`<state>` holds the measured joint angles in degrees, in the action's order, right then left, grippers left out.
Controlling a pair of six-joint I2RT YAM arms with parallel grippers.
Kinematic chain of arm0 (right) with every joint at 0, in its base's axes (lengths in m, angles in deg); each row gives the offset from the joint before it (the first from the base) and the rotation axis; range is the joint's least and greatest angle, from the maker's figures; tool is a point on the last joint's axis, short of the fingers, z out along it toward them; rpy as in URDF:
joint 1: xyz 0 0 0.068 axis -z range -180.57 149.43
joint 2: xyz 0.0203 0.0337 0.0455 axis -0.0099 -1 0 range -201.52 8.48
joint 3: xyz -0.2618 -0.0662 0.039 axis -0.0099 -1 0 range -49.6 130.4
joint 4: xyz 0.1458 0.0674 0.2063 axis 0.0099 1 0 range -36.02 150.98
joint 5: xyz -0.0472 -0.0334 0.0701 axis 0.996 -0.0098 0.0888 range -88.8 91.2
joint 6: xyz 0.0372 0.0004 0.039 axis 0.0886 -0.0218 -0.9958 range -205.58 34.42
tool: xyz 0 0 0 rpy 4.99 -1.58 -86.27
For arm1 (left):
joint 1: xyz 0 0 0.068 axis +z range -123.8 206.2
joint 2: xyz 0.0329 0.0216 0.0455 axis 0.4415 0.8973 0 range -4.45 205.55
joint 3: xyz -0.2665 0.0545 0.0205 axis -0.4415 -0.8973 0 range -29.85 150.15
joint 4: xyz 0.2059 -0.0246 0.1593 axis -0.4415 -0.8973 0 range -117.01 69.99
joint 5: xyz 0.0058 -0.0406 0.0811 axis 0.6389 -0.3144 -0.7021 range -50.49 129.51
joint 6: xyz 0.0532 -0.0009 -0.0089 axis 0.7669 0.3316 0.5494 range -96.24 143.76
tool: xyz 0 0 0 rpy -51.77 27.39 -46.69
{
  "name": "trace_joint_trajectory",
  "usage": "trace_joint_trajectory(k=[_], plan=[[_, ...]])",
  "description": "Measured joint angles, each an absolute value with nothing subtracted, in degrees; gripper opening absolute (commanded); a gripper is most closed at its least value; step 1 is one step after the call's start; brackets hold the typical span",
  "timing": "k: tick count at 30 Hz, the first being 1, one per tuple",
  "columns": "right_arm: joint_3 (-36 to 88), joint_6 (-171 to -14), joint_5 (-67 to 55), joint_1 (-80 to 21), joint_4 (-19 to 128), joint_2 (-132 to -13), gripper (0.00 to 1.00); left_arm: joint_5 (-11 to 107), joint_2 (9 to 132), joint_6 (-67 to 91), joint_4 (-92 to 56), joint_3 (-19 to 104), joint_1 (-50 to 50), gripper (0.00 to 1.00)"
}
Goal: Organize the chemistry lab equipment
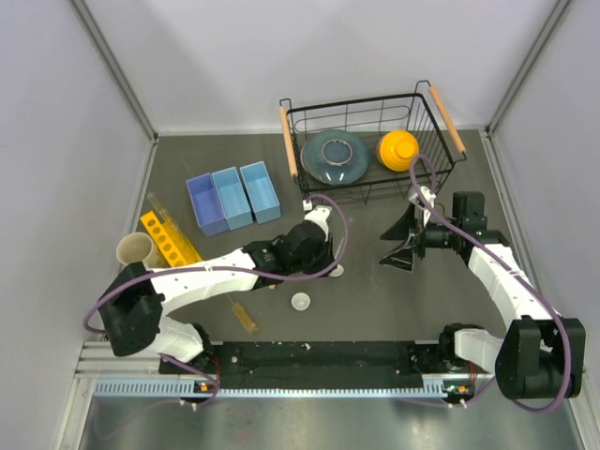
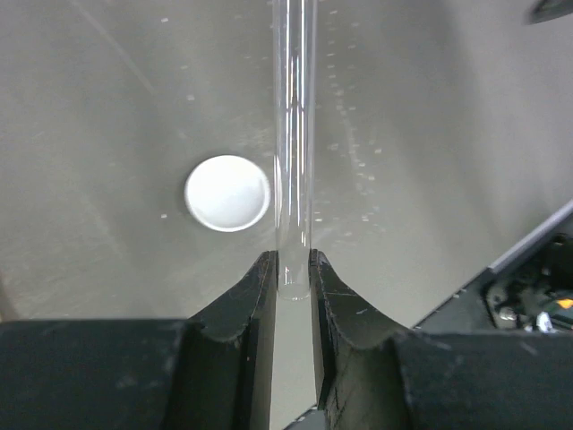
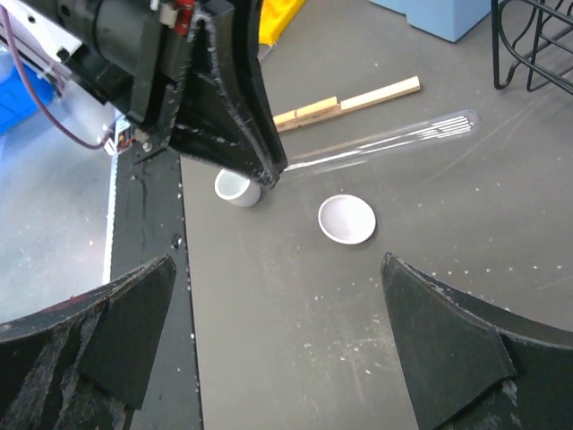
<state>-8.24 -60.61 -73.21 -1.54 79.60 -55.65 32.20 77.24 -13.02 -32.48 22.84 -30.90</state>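
My left pincer (image 2: 293,269) pinches the clear tube (image 2: 294,134) by its end, the tube running straight ahead of the tips; a white dish (image 2: 227,193) lies just left of them. My right pincer (image 3: 277,264) hangs spread wide.

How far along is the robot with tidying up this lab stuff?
Early, it seems. Done: nothing obvious; the three blue bins look empty from above. In hand: the left end effector is shut on one end of a glass test tube. Left: a white dish, a small white cup, the wooden clamp and the brush lie loose on the table, while the right end effector is open.
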Motion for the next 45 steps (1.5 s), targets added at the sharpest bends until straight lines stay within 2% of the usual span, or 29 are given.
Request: trace_joint_trajectory(k=[14,28,34,39,43,44,45], plan=[[-17.90,-95.32,-74.43,-1.71,46.69,-55.63,0.99,34.60,74.68,-19.68,-20.96,21.41,-34.84,0.11],[-18.88,-121.20,-66.02,-2.04,31.45,-55.65,0.97,34.60,75.25,-21.63,-16.94,22.14,-35.58,0.11],[-18.88,-126.66,-63.88,-2.65,29.05,-56.05,0.88,34.03,75.86,-22.90,-16.48,23.25,-35.78,0.11],[-18.88,-128.10,-62.15,-5.45,29.18,-57.73,0.78,32.98,75.97,-24.38,-15.30,23.56,-35.80,0.11],[-18.88,-128.48,-61.43,-7.46,29.64,-59.02,0.60,32.04,76.82,-25.08,-14.38,24.67,-35.80,0.11],[-18.88,-128.80,-61.30,-7.75,29.66,-59.24,0.51,31.74,77.08,-25.28,-14.05,24.91,-35.80,0.11],[-18.88,-128.83,-61.21,-7.88,29.64,-59.33,0.47,31.52,77.24,-25.45,-13.90,25.04,-35.80,0.11]])
